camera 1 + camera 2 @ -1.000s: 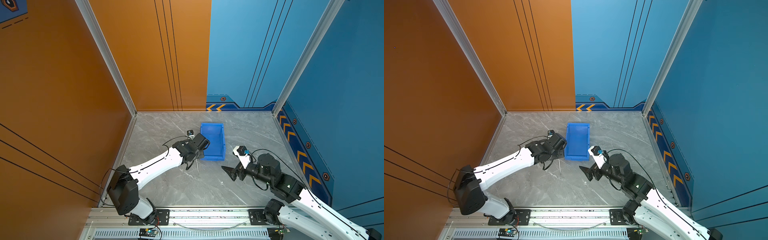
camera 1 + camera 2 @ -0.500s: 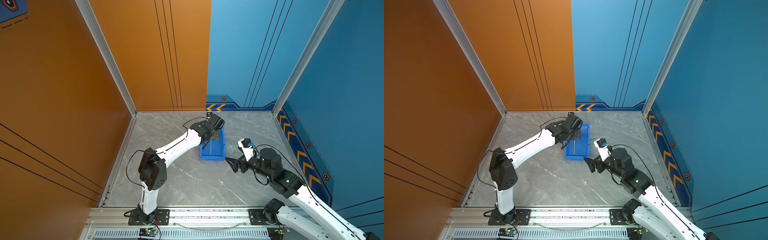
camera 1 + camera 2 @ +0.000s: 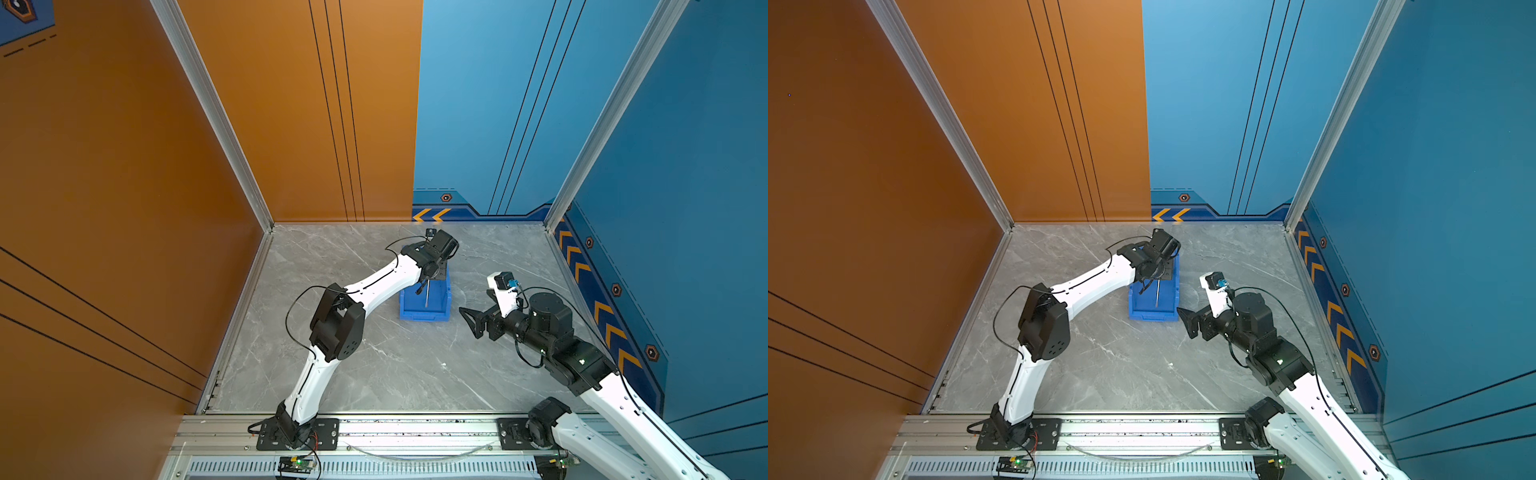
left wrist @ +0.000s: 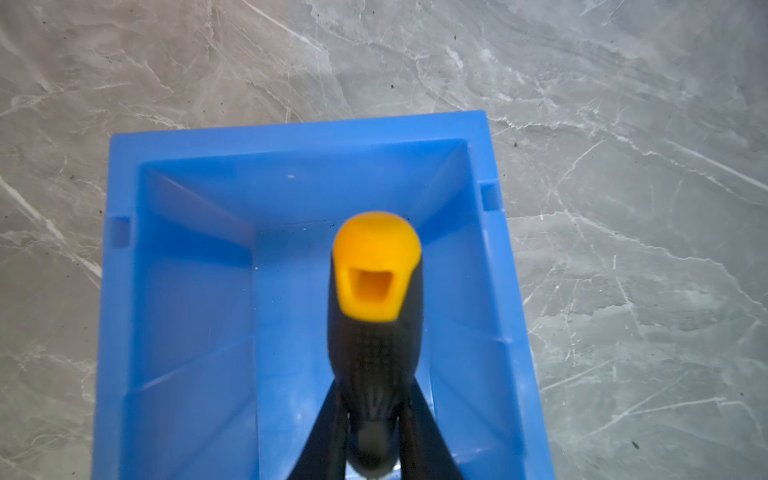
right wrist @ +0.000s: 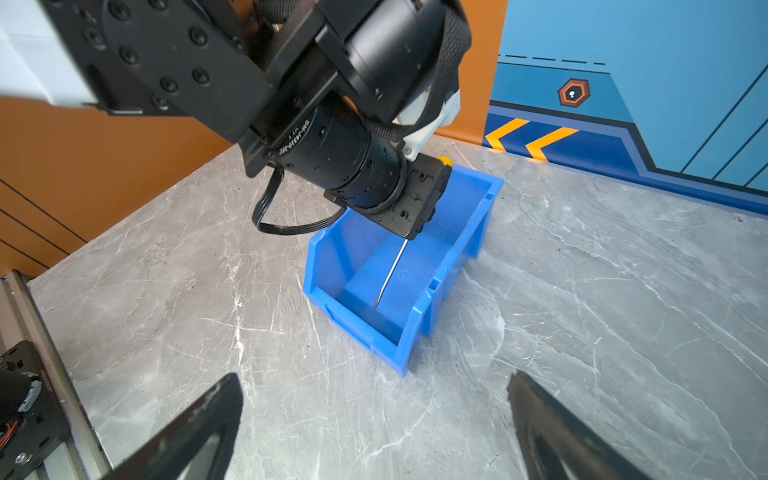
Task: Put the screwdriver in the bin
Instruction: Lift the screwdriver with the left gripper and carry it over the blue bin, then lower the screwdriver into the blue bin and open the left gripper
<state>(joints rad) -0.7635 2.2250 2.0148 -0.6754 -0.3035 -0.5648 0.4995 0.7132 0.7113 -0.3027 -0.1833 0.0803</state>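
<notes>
the biggest things were the tall walls, a flat orange wall (image 3: 291,124) on one side and a flat blue wall (image 3: 478,104) on the other. under them lay a grey stone-look table (image 3: 374,374) with thin white lines in it.

two white and black robot arms stood at the near edge of the table. the left arm (image 3: 374,282) reached far out over the middle. the right arm (image 3: 582,361) was bent on its own side.

a small bright blue plastic bin (image 3: 424,313) with an open top and a thick rim sat near the middle of the table, toward the back, in both top views (image 3: 1152,313). its inside was all blue (image 4: 187,291).

the slim screwdriver (image 4: 376,332), with a black bumpy handle, a yellow-orange cap and a long thin silver shaft (image 5: 390,274), was up over the bin, held at a slant. the cap pointed to the far end. the shaft (image 3: 427,295) sloped down inside the bin toward the near end. its tip was low, close to the bin floor. i could not tell if it touched.

the left pincer (image 4: 374,419) was pinching the black handle, with one dark finger (image 4: 328,424) pressed on each side.

the right pincer (image 5: 374,419) was spread wide with nothing in it. it was high over the table, just beside the near end of the bin (image 3: 471,318).
</notes>
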